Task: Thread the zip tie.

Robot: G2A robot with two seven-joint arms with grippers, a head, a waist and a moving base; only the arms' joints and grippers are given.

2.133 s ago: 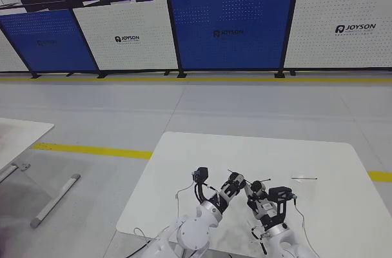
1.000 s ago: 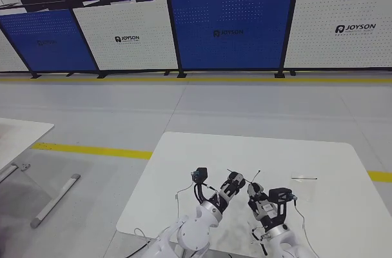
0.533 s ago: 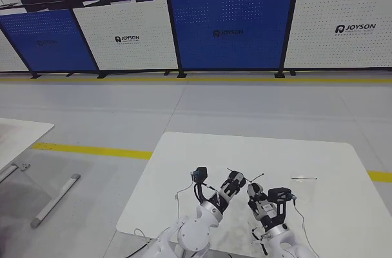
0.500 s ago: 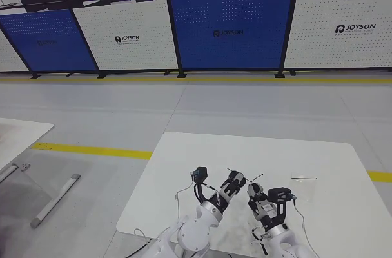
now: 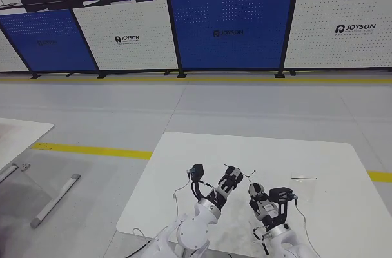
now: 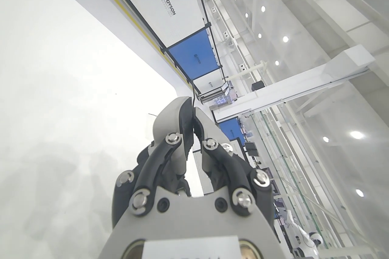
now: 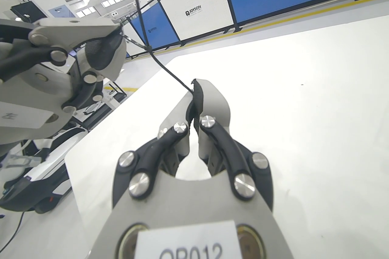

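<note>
The right gripper [image 7: 193,90] pinched the black zip tie [image 7: 164,65]. The left gripper [image 6: 193,104], at ten o'clock from it, pinched it too.

thin black plastic zip tie [image 7: 166,67] with a dull look, smooth white table [image 7: 304,90] with a soft shine, right gripper [image 7: 194,90] of smooth grey metal, rough black rubbery pads [image 7: 199,99], shiny silver screws [image 7: 246,184], left gripper [image 6: 193,108] made the same
</note>
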